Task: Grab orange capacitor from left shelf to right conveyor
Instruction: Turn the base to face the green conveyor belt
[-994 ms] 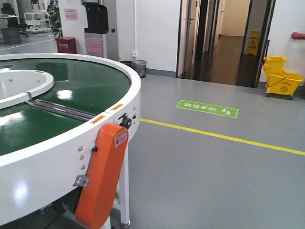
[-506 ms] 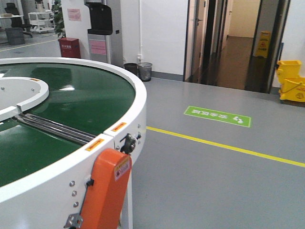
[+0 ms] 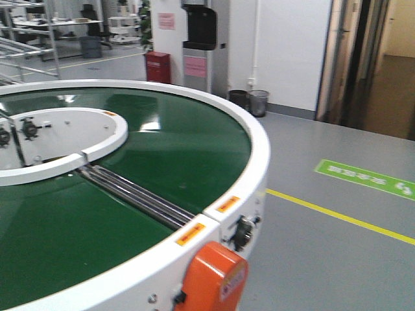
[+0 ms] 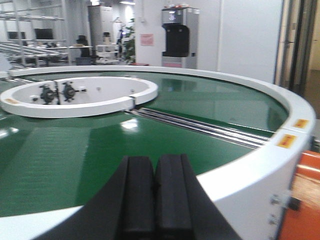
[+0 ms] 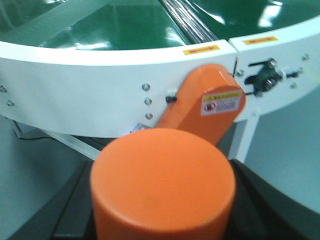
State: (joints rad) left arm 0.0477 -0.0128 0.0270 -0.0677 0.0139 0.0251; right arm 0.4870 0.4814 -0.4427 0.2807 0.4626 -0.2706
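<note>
Gripping orange capacitor (image 5: pixel 162 185) in right gripper (image 5: pixel 165 212), right conveyor (image 5: pixel 75 85) rim at 12 o'clock, orange guard (image 5: pixel 210 105) at 1 o'clock. Left gripper (image 4: pixel 155 167) pads pressed together.

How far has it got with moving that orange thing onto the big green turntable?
Pick-up looks done: the orange capacitor sits clamped in the right gripper. In hand: the carry, with it facing the conveyor, just outside its white rim. Left: lifting it over the rim and setting it on the green belt. The left gripper is shut, empty.
</note>
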